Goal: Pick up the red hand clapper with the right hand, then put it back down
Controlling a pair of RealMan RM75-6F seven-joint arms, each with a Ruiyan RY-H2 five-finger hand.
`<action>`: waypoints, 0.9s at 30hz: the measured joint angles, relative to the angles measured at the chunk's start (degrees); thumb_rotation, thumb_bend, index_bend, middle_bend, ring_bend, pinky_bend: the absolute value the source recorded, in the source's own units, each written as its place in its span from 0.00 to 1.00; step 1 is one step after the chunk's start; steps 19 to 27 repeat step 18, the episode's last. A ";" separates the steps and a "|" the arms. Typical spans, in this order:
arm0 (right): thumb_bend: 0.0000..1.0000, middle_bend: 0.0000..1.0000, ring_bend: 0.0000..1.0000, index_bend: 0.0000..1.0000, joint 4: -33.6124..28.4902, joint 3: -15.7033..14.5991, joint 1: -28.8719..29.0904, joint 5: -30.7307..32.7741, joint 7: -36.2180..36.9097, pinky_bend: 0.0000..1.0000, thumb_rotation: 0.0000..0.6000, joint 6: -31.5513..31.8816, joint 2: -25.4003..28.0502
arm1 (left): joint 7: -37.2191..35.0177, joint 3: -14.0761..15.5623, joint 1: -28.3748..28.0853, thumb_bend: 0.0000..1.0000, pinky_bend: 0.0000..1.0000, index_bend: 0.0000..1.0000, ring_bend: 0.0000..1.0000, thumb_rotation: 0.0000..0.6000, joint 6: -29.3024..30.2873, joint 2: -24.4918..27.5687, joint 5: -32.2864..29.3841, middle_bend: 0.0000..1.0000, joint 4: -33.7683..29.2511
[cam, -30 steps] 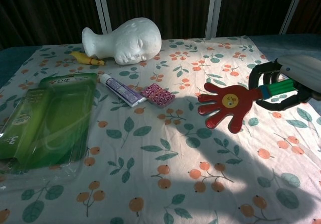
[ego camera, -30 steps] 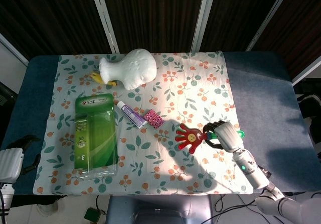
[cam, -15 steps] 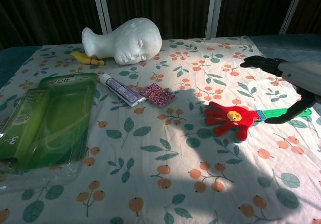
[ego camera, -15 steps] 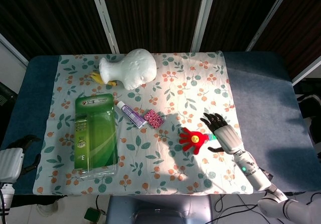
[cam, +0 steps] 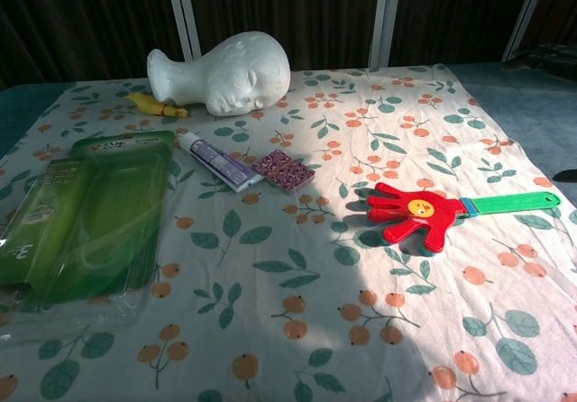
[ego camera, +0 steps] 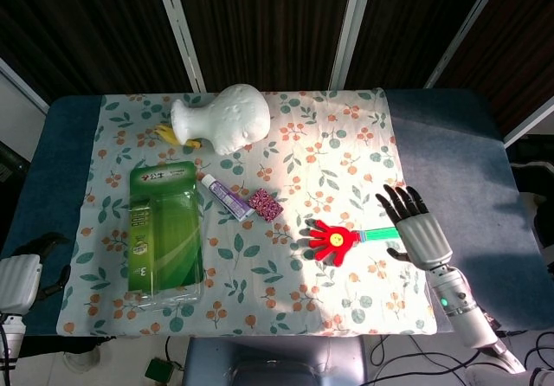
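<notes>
I see the red hand clapper [ego camera: 331,239] lying flat on the floral cloth [ego camera: 346,144] over the tabletop, its long axis running 9 to 3 o'clock, red palm at 9 and green handle at 3. My right hand [ego camera: 420,230] sits just off the handle tip at 3 o'clock, fingers spread and holding nothing. It is by far the nearer hand; the left hand [ego camera: 19,278] is partly open. The green package [ego camera: 164,230] carries Chinese characters I cannot make out

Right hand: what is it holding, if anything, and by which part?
Nothing. The right hand is open beside the clapper, which lies flat on the cloth.
</notes>
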 measured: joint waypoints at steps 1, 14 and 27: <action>0.00 0.00 0.00 0.00 -2.55 0.04 -0.78 2.20 -3.96 0.00 1.00 0.29 1.28 | 0.11 0.02 -0.01 0.41 0.36 0.32 0.27 1.00 -0.05 0.01 -0.05 0.23 -0.07; 0.00 0.00 0.00 0.00 -6.85 1.31 -4.89 9.95 -7.61 0.00 1.00 1.48 6.08 | 0.61 0.09 -0.24 0.41 0.36 0.32 0.27 1.00 -0.52 -0.31 -0.25 0.23 -0.03; 0.00 0.00 0.00 0.00 -5.79 1.64 -5.01 9.17 -7.07 0.00 1.00 1.50 5.80 | 0.74 0.16 -0.25 0.41 0.36 0.32 0.27 1.00 -0.59 -0.28 -0.23 0.23 -0.05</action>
